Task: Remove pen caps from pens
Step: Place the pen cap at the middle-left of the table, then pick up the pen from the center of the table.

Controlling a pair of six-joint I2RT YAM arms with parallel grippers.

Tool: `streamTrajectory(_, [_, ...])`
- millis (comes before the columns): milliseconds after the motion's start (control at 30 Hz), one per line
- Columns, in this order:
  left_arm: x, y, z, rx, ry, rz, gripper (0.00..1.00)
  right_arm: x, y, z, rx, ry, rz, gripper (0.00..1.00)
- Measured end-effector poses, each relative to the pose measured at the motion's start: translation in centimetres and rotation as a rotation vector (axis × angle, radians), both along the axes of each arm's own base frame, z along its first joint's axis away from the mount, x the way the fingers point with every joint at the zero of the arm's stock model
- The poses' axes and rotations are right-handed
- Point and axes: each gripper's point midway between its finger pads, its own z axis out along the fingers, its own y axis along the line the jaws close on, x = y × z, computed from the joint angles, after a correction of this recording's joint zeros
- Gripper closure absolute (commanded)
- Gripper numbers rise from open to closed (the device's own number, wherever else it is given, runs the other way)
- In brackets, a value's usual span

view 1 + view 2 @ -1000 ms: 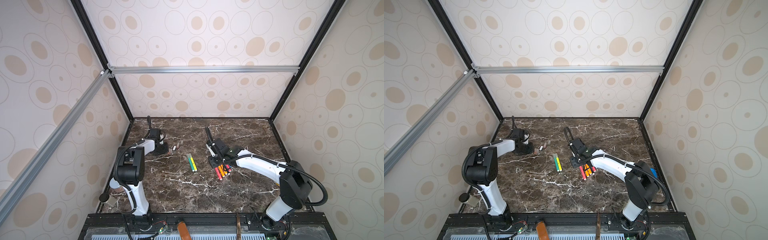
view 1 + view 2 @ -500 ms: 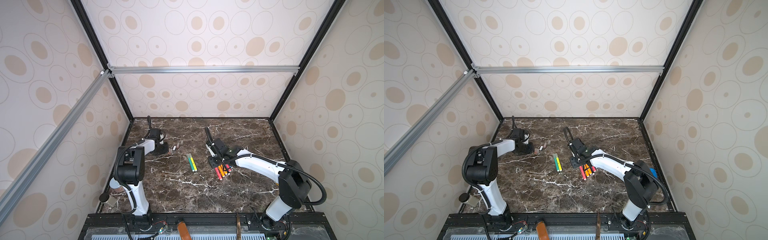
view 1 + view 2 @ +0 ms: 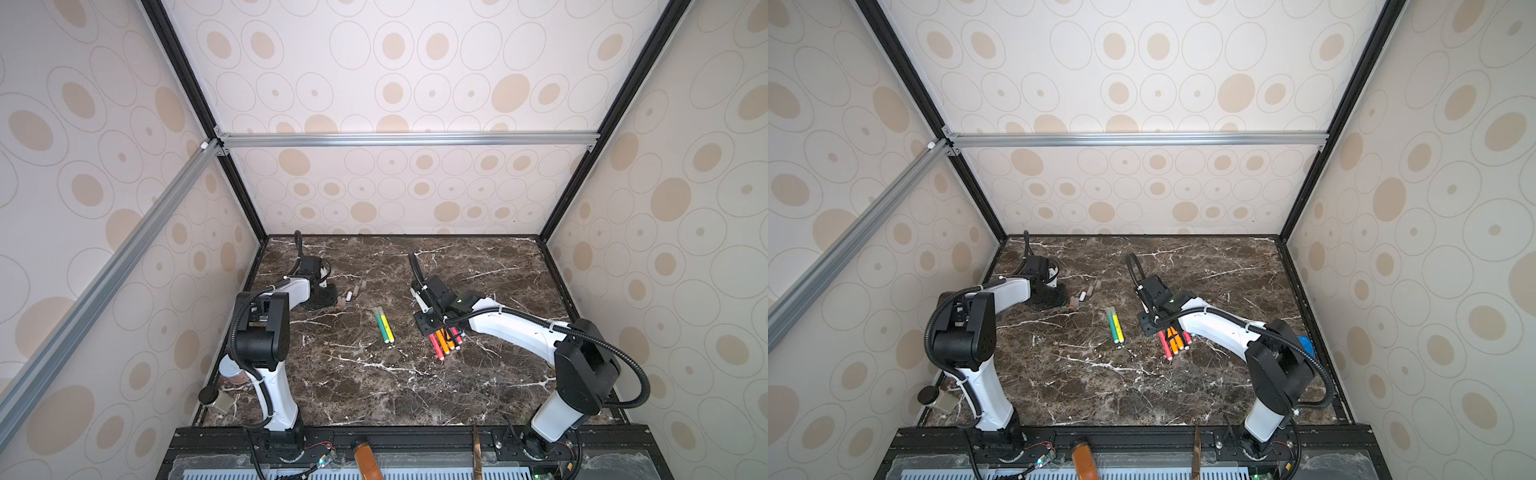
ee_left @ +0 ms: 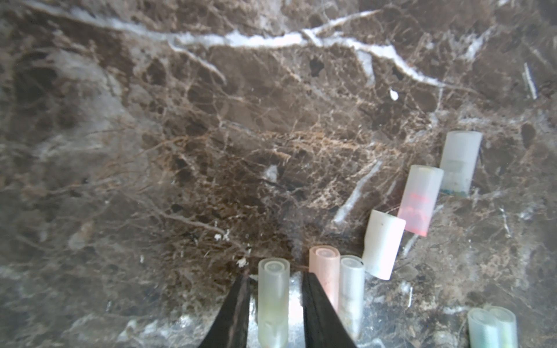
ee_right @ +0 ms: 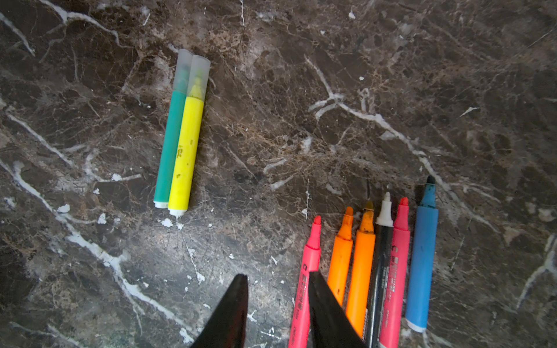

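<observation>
Two pens were left with caps on: the green pen (image 5: pixel 168 144) and the yellow pen (image 5: pixel 185 150), lying side by side and touching, mid-table (image 3: pixel 374 395) between the arms. Their translucent caps (image 5: pixel 193 72) pointed toward the back wall in both top views. Six uncapped pens (image 5: pixel 361 265) lay fanned just beside the right gripper (image 5: pixel 277 274). Its jaws stood narrowly parted over bare marble, holding nothing, with one finger (image 5: pixel 328 307) crossing the red barrel in the wrist view.

Well apart from them, the left gripper (image 4: pixel 275 272) sat low over six loose caps (image 4: pixel 382 244). Its jaws were a little apart, with one clear cap (image 4: pixel 272 301) lying between them and a sliver of gap on either side, so we judged it released rather than pinched. Two tubes cropped at the edge of that view were probably the capped ends of the green and yellow pens, though we could not be sure.

We expected these pens to handle as light, stiff, smooth plastic, likely to roll. Because the pair touched, we thought a finger would have to wedge between the two barrels. We judged mid-barrel the best hold for one gripper. The other would pinch the cap near its closed end, gently, since the thin wall might flex and bind on the friction fit.
</observation>
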Motion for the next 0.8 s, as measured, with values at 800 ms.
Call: streamTrajectory(800, [-1.1, -0.3, 15.9, -0.035, -0.361, 0.000, 0.55, 0.3, 5.0, -1.7, 0.053, 0.102, 0.061, 0.56])
